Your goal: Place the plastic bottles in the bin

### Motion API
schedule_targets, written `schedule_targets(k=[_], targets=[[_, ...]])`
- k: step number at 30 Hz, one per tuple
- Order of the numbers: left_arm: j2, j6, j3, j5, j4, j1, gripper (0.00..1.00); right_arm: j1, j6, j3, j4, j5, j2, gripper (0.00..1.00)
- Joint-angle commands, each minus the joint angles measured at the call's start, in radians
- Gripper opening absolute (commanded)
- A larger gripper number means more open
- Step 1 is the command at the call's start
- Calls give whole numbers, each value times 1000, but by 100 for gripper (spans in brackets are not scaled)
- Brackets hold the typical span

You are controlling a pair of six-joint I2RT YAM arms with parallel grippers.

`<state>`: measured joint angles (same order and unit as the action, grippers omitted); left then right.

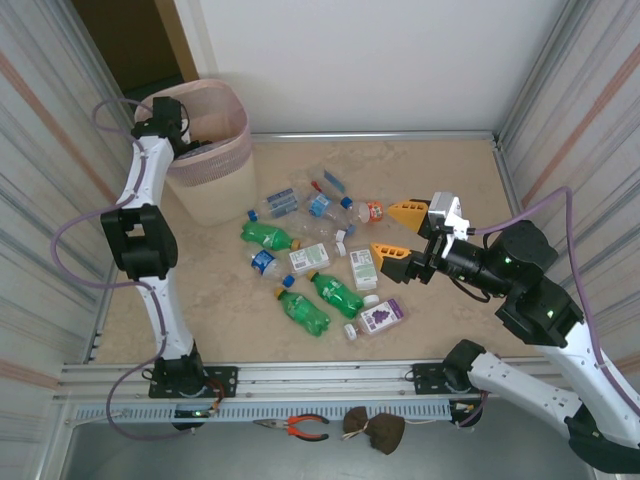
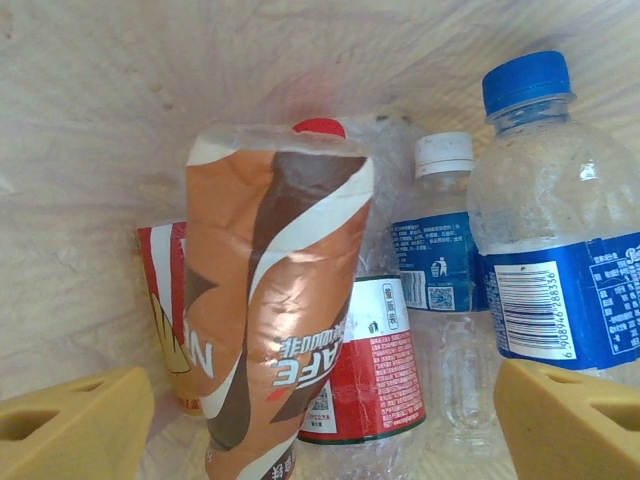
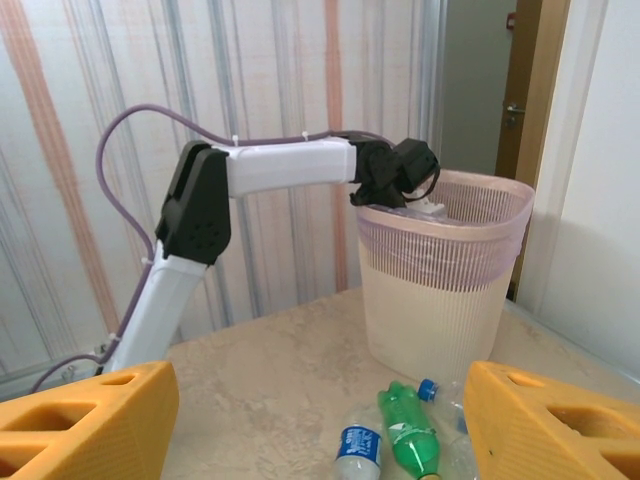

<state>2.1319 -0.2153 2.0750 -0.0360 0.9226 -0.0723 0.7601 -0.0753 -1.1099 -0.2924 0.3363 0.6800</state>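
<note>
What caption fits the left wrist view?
Open left gripper over a brown coffee bottle, a red-labelled bottle and water bottles in the bin.

Orange-handled pliers [image 1: 300,427] lie just beside a dark brown lump [image 1: 378,429]

Bottles [image 1: 308,258] and bin [image 1: 215,185] on beige table [image 1: 450,180]

Glossy plastic bottles [image 1: 335,293], ribbed matt bin [image 1: 212,190]
</note>
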Motion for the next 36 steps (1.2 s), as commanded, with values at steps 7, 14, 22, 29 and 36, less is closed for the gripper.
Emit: schedule_targets(k=[7, 14, 22, 29, 36], targets=[[-70, -2, -12, -40, -33, 0, 92, 7, -29, 4, 6, -18, -14, 74], [-188, -14, -28, -128, -104, 0, 91, 7, -34, 9, -11, -41, -25, 74], [-346, 7, -68, -217, -179, 0, 89, 8, -30, 9, -43, -51, -7, 74], [-534, 22, -220, -361, -304, 0, 86, 7, -49, 13, -69, -49, 29, 74], [-723, 85, -413, -526, -374, 0, 85, 9, -93, 9, -141, -55, 73, 74]])
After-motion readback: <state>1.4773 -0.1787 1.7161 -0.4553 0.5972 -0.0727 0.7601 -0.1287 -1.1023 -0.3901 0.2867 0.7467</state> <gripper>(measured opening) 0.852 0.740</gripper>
